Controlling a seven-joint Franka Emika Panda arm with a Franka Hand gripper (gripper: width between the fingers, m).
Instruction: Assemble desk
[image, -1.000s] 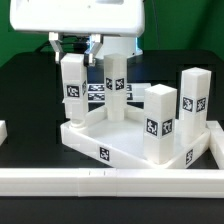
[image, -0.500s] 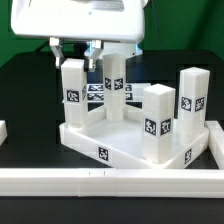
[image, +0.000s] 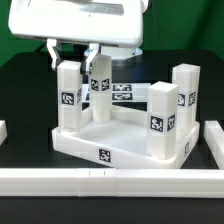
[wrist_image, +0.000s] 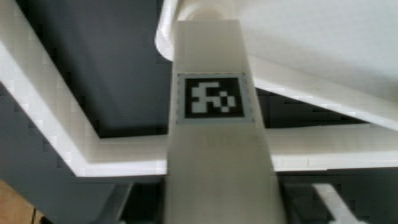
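Tabletop (image: 115, 150) lies on the counter (image: 25, 105), rim up, 4 legs standing upright in its corners. Front-right leg (image: 161, 121) and back-right leg (image: 184, 96) on the exterior view's right; front-left leg (image: 68, 97) and back-left leg (image: 100, 88) on its left. Marker board (image: 124, 95) lies flat behind the tabletop. Border rail (image: 110, 180) runs across in front. Gripper (image: 72, 52) sits directly above the front-left leg.
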